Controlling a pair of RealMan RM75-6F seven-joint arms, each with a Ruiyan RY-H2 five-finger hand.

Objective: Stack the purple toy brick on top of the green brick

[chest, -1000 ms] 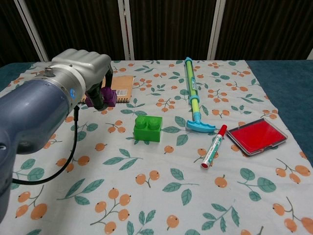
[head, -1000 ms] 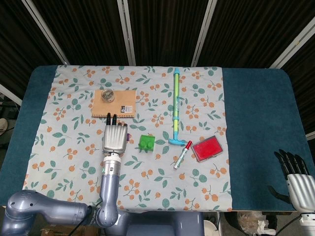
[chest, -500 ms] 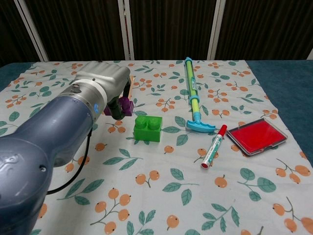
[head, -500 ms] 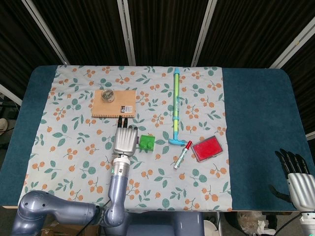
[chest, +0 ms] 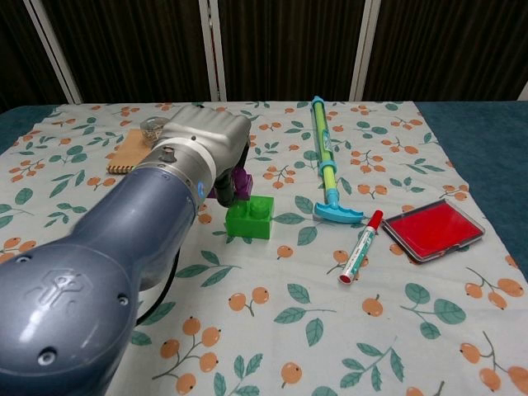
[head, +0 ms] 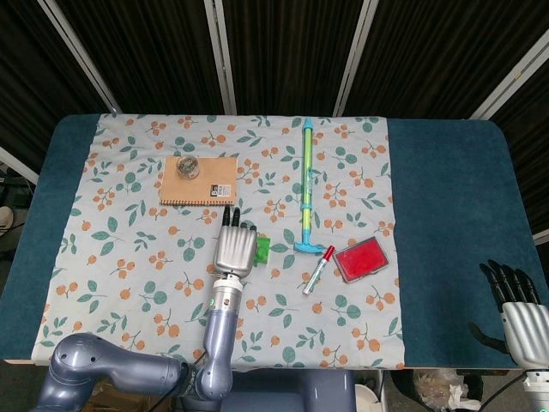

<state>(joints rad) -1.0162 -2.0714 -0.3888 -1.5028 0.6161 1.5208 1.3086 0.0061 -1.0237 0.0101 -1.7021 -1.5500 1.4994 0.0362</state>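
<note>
The cloth (chest: 272,330) is white with orange berries and green leaves; the table (head: 446,215) is dark teal. The bricks are purple (chest: 240,182) and green (chest: 250,218); the right-hand tray (chest: 432,228) is red.

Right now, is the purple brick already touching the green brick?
Cannot tell. In the chest view the purple brick, held by the left hand, overlaps the green brick; no gap or contact shows plainly.
</note>
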